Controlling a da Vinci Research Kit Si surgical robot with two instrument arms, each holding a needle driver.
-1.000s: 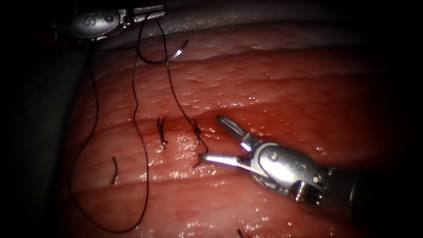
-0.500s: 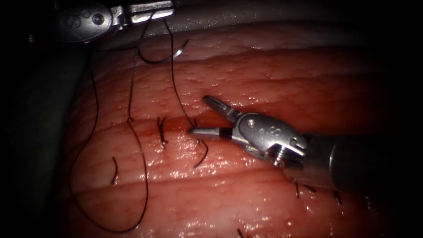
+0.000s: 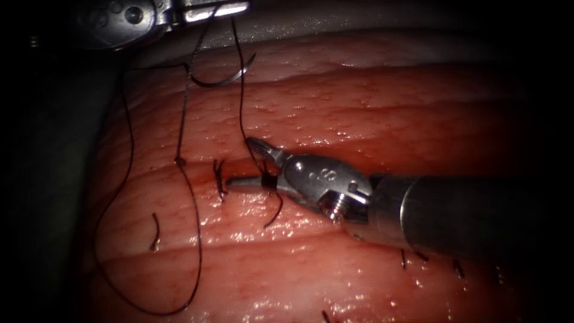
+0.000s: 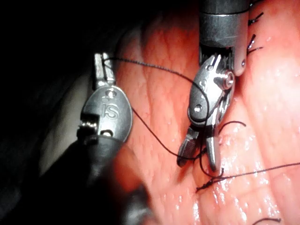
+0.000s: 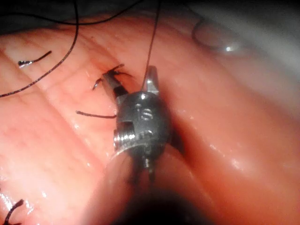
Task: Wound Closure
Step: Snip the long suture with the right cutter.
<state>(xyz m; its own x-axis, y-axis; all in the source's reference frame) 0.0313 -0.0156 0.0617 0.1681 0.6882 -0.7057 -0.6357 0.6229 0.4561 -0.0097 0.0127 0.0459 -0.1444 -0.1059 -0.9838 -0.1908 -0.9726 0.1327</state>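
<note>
My left tool (image 3: 209,10) at the tissue's far left edge has its jaws shut on the thread (image 3: 240,90); the same hold shows in the left wrist view (image 4: 99,70). The curved needle (image 3: 222,79) lies loose on the tissue surface just below those jaws, not driven into it, held by neither tool. A taut strand runs down to the knot (image 3: 267,178) on the cut. My right tool (image 3: 241,161) stands open with one jaw on each side of that strand just above the knot, holding nothing; its spread jaws (image 4: 199,157) (image 5: 131,78) straddle the thread (image 5: 152,42).
An earlier tied stitch (image 3: 220,179) sits just left of the knot. A short cut end of thread (image 3: 155,233) lies lower left. A long slack loop of thread (image 3: 197,263) drapes over the left tissue. More stitch ends (image 3: 412,257) show beneath the right shaft.
My right tool moved up and left, from just right of the knot to over it, its open jaws now straddling the taut strand. The left tool shifted slightly right, still gripping the thread.
</note>
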